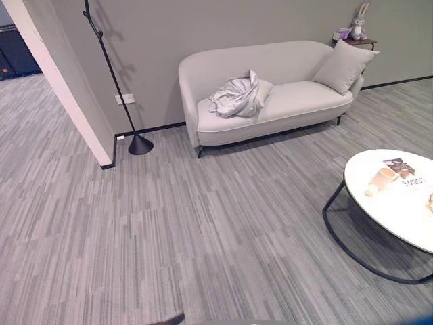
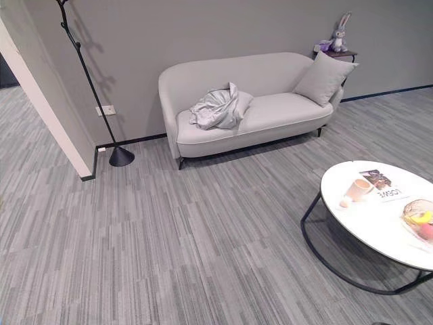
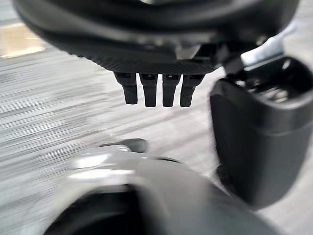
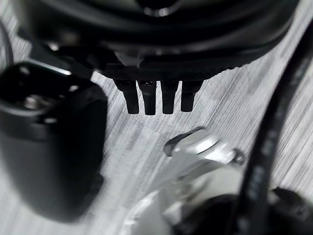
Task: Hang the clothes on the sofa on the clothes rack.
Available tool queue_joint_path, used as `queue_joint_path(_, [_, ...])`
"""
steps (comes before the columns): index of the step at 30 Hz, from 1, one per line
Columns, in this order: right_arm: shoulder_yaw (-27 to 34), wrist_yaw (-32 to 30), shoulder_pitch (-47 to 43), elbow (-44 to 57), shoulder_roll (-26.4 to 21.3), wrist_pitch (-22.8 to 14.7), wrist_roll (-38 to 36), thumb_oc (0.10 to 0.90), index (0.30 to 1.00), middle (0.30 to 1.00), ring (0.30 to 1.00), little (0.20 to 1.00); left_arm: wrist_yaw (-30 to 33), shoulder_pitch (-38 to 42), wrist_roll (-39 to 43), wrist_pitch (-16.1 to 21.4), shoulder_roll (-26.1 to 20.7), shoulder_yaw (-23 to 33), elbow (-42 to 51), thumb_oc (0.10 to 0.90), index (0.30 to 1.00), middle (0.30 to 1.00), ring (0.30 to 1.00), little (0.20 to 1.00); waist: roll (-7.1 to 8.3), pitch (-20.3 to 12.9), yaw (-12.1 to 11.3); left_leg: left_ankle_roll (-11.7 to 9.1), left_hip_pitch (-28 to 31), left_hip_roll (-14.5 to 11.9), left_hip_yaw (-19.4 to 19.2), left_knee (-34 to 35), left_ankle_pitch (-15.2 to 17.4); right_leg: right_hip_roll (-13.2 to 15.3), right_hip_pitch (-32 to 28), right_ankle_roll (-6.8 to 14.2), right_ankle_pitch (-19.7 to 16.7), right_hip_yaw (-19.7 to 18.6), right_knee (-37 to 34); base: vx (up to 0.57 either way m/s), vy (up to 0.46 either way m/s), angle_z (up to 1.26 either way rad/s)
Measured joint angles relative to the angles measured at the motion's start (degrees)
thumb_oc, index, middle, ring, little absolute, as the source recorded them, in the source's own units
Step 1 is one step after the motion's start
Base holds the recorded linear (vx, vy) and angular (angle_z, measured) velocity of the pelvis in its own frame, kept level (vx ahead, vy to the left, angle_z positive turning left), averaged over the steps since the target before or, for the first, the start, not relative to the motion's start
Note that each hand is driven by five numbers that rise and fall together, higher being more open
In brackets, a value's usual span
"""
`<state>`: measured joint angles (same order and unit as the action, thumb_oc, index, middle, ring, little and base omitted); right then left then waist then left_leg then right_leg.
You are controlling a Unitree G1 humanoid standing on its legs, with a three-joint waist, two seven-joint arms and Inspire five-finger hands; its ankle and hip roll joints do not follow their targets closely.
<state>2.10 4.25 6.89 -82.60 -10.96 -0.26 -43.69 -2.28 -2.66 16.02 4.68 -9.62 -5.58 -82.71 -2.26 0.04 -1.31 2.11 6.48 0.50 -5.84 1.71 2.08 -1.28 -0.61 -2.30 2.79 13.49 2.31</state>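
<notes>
Clothes on sofa seat, both hands empty.
The crumpled grey clothes [image 1: 238, 97] lie heaped on the left part of the pale sofa [image 1: 298, 101], touching the backrest; the heap's long axis runs roughly along the seat, one peak pointing up. The black clothes rack [image 1: 111, 74] stands near the sofa's left end, well apart from the clothes. Left hand [image 3: 156, 88] and right hand [image 4: 159, 95] hang with straight fingers over the floor [image 1: 203, 230], holding nothing.
</notes>
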Motion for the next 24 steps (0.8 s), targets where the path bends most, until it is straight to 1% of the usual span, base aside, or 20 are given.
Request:
queue_joint_path(1, [0.06, -0.04, -0.44, -0.09, -0.08, 0.02, -0.04, 0.800, 0.900, 0.900, 0.900, 0.900, 0.20, 0.03, 1.15, 0.08, -0.08, 0.40, 0.20, 0.800, 0.900, 0.900, 0.900, 0.900, -0.27, -0.05, -0.34, -0.05, 0.01, 0.00, 0.46, -0.01, 0.02, -0.18, -0.76, -0.41, -0.67, 0.16, -1.42, -0.01, -0.020, 0.08])
queue_joint_path(3, [0.20, -0.30, -1.22, -0.36, -0.16, -0.06, -0.51, 0.800, 0.900, 0.900, 0.900, 0.900, 0.19, 0.64, 1.90, 0.48, -0.03, 0.38, 0.22, 0.800, 0.900, 0.900, 0.900, 0.900, -0.65, -0.01, -0.39, -0.31, 0.04, -0.07, 1.00, 0.00, 0.18, -0.44, -1.67, -0.26, -1.19, 0.31, -2.80, -0.01, -0.021, 0.07])
queue_joint_path(7, [-0.97, -0.34, -3.32, -0.22, -0.07, -0.23, 0.35, 0.800, 0.900, 0.900, 0.900, 0.900, 0.36, 2.47, 1.45, 1.19, -0.03, -0.89, 0.20, 0.800, 0.900, 0.900, 0.900, 0.900, -0.52, 0.04, 0.07, -0.86, 0.14, -0.29, 0.84, 0.07, 0.56, -0.91, -2.78, -0.15, -2.10, 0.04, -5.17, 0.00, -0.015, -0.04])
queue_joint_path(9, [-4.18, -1.00, -3.82, 0.56, -0.05, -0.45, 1.85, 0.800, 0.900, 0.900, 0.900, 0.900, 1.06, 3.00, 1.37, 1.34, -0.06, -3.14, 0.65, 0.800, 0.900, 0.900, 0.900, 0.900, -0.42, 0.12, -0.01, -0.86, 0.17, -0.26, 0.84, 0.13, 0.56, -0.99, -3.08, -0.03, -2.49, 0.02, -5.88, 0.00, 0.000, 0.00])
queue_joint_path(10, [-5.20, -1.16, -3.88, 0.99, -0.33, -0.54, 3.08, 0.800, 0.900, 0.900, 0.900, 0.900, 1.25, 2.67, 1.37, 1.33, -0.09, -3.19, 0.82, 0.800, 0.900, 0.900, 0.900, 0.900, -0.37, 0.18, -0.02, -0.86, 0.18, -0.23, 0.82, 0.17, 0.56, -1.02, -3.55, 0.00, -2.79, -0.01, -6.34, 0.00, 0.000, 0.00])
queue_joint_path(11, [-10.15, -1.98, -4.02, 3.35, -0.99, -1.09, 8.55, 0.800, 0.900, 0.900, 0.900, 0.900, 1.56, 2.76, 1.31, 1.35, -0.16, -4.99, 1.83, 0.800, 0.900, 0.900, 0.900, 0.900, -0.04, 0.43, -0.04, -0.86, 0.23, -0.14, 0.78, 0.17, 0.55, -1.05, -4.07, -0.15, -3.43, -0.04, -7.42, 0.00, 0.000, 0.00])
queue_joint_path(12, [-12.43, -2.19, -3.99, 4.26, -2.09, -1.39, 10.95, 0.800, 0.900, 0.900, 0.900, 0.900, 1.61, 2.63, 1.08, 1.40, -0.73, -5.75, 2.26, 0.800, 0.900, 0.900, 0.900, 0.900, 0.18, 0.74, -0.08, -0.87, 0.41, -0.13, 0.70, 0.17, 0.55, -1.07, -4.23, -0.16, -3.56, -0.18, -7.55, -0.03, -0.011, -0.03])
queue_joint_path(13, [-15.53, -2.21, -5.65, 5.90, -2.42, -1.45, 16.31, 0.800, 0.900, 0.900, 0.900, 0.900, 1.69, 3.24, -0.92, 1.29, -1.17, -6.83, 3.41, 0.800, 0.900, 0.900, 0.900, 0.900, 0.64, 1.42, -0.22, -0.88, 1.03, -0.13, 0.67, 0.18, 0.54, -1.10, -4.71, -0.22, -3.59, -0.20, -7.71, 0.00, 0.000, 0.00])
queue_joint_path(14, [-16.11, -2.25, -5.77, 6.09, -2.51, -1.42, 17.00, 0.800, 0.900, 0.900, 0.900, 0.900, 1.72, 3.23, -1.01, 1.23, -1.25, -7.04, 3.65, 0.800, 0.900, 0.900, 0.900, 0.900, 0.70, 1.43, -0.24, -0.88, 1.06, -0.14, 0.68, 0.18, 0.54, -1.10, -4.70, -0.22, -3.59, -0.20, -7.71, 0.00, 0.000, 0.00])
queue_joint_path(15, [-19.31, -1.93, -7.28, 7.61, -2.94, -1.23, 23.05, 0.800, 0.900, 0.900, 0.900, 0.900, 1.67, 3.35, -2.93, 1.41, -1.67, -8.33, 5.13, 0.800, 0.900, 0.900, 0.900, 0.900, 1.28, 1.59, -0.35, -0.90, 1.11, -0.18, 0.69, 0.48, 0.53, -1.13, -4.66, -0.20, -3.56, -0.20, -7.78, 0.00, 0.000, 0.00])
queue_joint_path(19, [-22.04, -0.39, -8.31, 9.55, -2.13, -1.19, 29.91, 0.800, 0.900, 0.900, 0.900, 0.900, 1.07, 3.18, -3.97, 1.40, -1.20, -9.78, 6.65, 0.800, 0.900, 0.900, 0.900, 0.900, 1.76, 1.97, -0.63, -1.00, 1.87, -0.05, 0.73, 1.38, 0.26, -1.07, -4.88, -0.17, -3.55, -0.23, -7.78, 0.00, 0.000, 0.00])
queue_joint_path(22, [-21.35, -0.25, -8.16, 9.64, -2.09, -1.13, 30.66, 0.800, 0.900, 0.900, 0.900, 0.900, 0.65, 3.16, -5.11, 1.35, -1.30, -9.59, 6.59, 0.800, 0.900, 0.900, 0.900, 0.900, 1.83, 1.99, -1.28, -0.94, 2.05, 0.06, 0.75, 1.69, 0.22, -1.00, -4.90, -0.20, -3.57, -0.25, -7.77, 0.00, 0.000, 0.00])
queue_joint_path(24, [-20.55, -0.21, -8.00, 9.50, -1.93, -1.11, 30.64, 0.800, 0.900, 0.900, 0.900, 0.900, 0.62, 3.19, -5.10, 1.29, -1.33, -9.21, 6.49, 0.800, 0.900, 0.900, 0.900, 0.900, 1.94, 2.08, -1.30, -0.89, 2.20, 0.15, 0.76, 1.83, 0.18, -0.93, -5.19, -0.22, -3.59, -0.25, -7.75, 0.04, 0.014, 0.01])
